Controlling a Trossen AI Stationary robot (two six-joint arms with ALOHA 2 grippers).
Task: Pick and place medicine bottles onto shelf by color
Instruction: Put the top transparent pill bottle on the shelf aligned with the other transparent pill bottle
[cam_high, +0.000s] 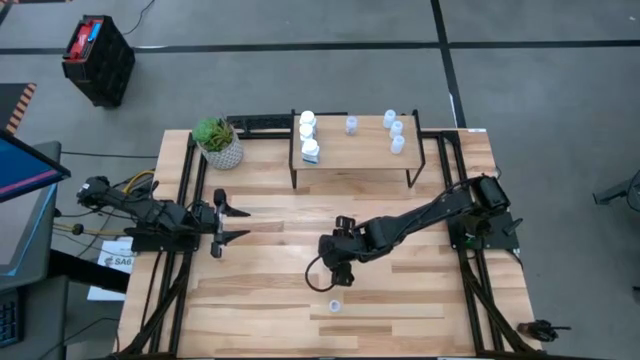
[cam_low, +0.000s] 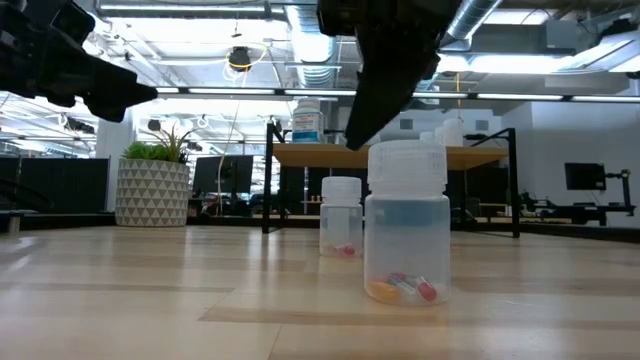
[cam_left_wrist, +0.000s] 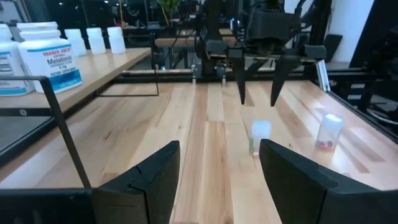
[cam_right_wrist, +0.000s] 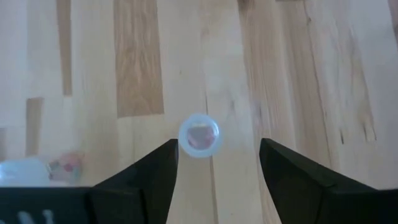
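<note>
- The right gripper (cam_left_wrist: 256, 93) hangs above the table's middle, jaws apart, pointing down at a small clear bottle (cam_right_wrist: 199, 135). If it comes down off-centre, a finger could tip the light bottle.
- A second clear bottle (cam_low: 407, 222) stands nearby, holding red and orange pills.
- Seven bottles already stand on the shelf (cam_high: 350, 155).
- The left gripper (cam_high: 237, 223) waits at the table's left side, jaws apart.

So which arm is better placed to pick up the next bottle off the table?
Right. Its gripper hangs open directly above a translucent bottle on the table, fingers either side. The left gripper waits farther off, by the table's left edge.
</note>
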